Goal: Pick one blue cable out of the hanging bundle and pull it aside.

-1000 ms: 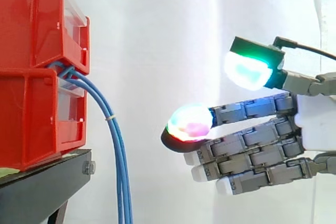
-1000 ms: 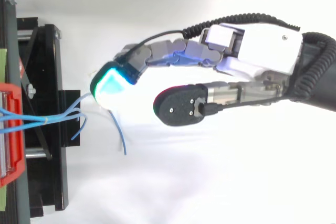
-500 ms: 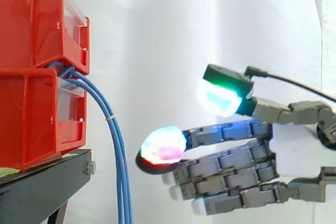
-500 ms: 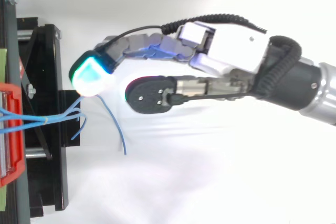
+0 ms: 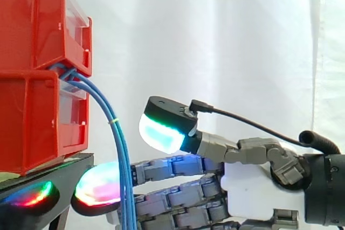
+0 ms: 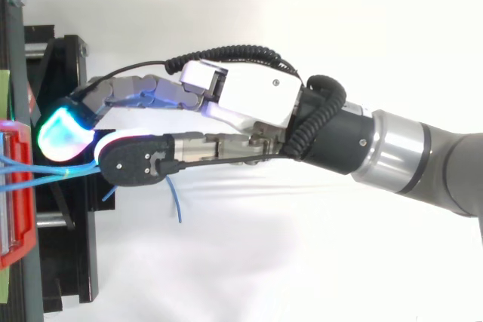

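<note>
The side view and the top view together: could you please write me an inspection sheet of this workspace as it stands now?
Surface: black stand carrying two stacked red bins.
Job's things: blue cable bundle comes out between the bins and hangs down in front of the stand, tied by a small yellow band.
Clutter: nothing seen.
Hand: hand open, fingers straight, reaching level into the bundle; one glowing fingertip lies past the cables, toward the stand. No cable looks pinched.
Cables: loose blue cable end lies apart from the bundle.
Surroundings: white curtain behind everything.
</note>
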`<act>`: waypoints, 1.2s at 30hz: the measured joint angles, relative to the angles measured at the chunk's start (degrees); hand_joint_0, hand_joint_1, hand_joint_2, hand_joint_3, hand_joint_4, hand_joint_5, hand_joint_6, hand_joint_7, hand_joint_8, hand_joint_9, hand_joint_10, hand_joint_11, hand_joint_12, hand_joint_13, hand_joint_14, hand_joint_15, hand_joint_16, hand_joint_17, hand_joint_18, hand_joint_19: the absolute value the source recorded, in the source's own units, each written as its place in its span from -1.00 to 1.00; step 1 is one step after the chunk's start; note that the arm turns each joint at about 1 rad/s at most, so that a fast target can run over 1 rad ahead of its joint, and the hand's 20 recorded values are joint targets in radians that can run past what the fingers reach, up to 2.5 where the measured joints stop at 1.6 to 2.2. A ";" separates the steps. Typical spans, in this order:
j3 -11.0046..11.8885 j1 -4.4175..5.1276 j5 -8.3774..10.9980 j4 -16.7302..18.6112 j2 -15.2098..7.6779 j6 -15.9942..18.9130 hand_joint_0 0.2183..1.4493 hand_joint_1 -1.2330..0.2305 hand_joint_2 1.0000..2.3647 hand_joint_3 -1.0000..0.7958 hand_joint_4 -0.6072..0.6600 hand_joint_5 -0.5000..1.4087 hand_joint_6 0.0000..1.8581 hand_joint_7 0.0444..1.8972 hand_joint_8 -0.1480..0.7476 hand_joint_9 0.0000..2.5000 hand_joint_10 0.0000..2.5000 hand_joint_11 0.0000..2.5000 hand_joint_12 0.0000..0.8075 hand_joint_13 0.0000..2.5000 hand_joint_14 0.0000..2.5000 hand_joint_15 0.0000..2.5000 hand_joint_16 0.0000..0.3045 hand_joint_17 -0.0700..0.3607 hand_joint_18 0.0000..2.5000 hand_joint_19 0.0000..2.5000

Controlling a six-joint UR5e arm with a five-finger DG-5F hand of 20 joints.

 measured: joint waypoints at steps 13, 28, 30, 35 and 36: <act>0.26 1.93 0.11 0.64 -0.36 -1.40 -0.42 0.08 -0.99 -0.37 0.33 -0.68 -0.46 -0.25 -0.15 -0.54 -1.00 -0.86 -0.26 -0.72 -0.99 -0.85 -0.72 -0.22 -0.73 -0.76; 0.30 2.09 -0.52 0.69 -0.36 -0.62 -0.42 0.01 -0.99 -0.37 0.43 -0.62 -0.46 -0.12 -0.10 -0.37 -0.99 -0.78 -0.28 -0.56 -0.99 -0.78 -0.72 -0.23 -0.59 -0.71; 0.31 2.09 -0.80 0.69 -0.36 -0.31 -0.42 0.01 -0.99 -0.37 0.42 -0.62 -0.46 -0.12 -0.10 -0.36 -0.99 -0.78 -0.28 -0.55 -0.99 -0.77 -0.72 -0.23 -0.59 -0.71; 0.74 1.95 -1.53 0.62 -0.35 0.80 -0.42 0.01 -0.99 -0.37 0.42 -0.62 -0.46 -0.11 -0.10 -0.36 -0.99 -0.77 -0.28 -0.54 -0.99 -0.78 -0.72 -0.23 -0.58 -0.70; 0.91 1.88 -1.70 0.57 -0.36 0.97 -0.42 0.01 -0.99 -0.37 0.42 -0.62 -0.46 -0.11 -0.10 -0.36 -0.99 -0.77 -0.28 -0.54 -0.99 -0.78 -0.72 -0.23 -0.58 -0.70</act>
